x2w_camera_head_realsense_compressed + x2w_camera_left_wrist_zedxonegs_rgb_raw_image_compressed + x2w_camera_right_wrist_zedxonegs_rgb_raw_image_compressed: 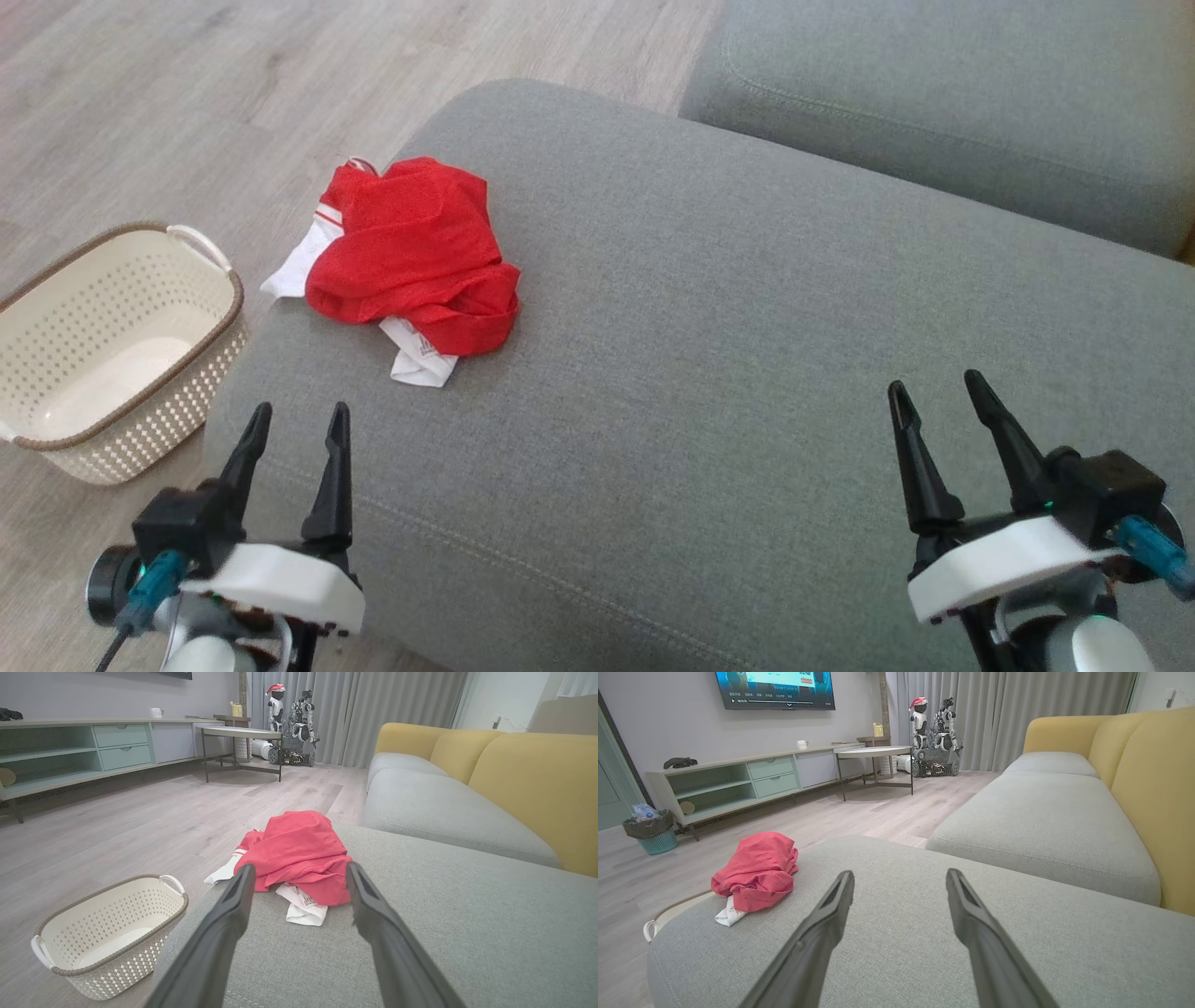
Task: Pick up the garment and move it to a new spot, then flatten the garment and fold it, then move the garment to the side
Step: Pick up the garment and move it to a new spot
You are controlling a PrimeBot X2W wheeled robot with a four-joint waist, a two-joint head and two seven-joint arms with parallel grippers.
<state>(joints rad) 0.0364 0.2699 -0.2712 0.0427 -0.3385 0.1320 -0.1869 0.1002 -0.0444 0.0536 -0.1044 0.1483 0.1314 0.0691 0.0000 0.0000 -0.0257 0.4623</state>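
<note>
So here's the scene: the garment [411, 252] is a crumpled red heap with a few white bits poking out from under it. It sits on the big grey sofa cushion [709, 392], up in the upper left of the head view, close to the cushion's left edge. One white corner reaches right out to that edge. Nothing is touching it.

The left claw [302, 408] is at the lower left of the frame, fingers spread wide and nothing between them. It hangs over the near left corner of the cushion, below the garment and clearly apart from it. In the left wrist view the red heap shows right in the gap between the two dark fingers, a bit beyond their tips.

The right claw [934, 380] is at the lower right, also spread wide and empty, over bare grey fabric and well away from the garment. In its own wrist view the heap is off at the middle left.

A cream perforated basket [235, 291] with a brown rim stands on the pale wood floor [168, 103] at the left edge, just beside the cushion and down-left of the garment; looks like nothing's in it.

A second grey seat cushion [952, 103] fills the upper right. The wrist views also catch yellow backrests [537, 788], grey curtains [364, 709], a low cabinet [93, 746] and a wall TV [775, 688]
</note>
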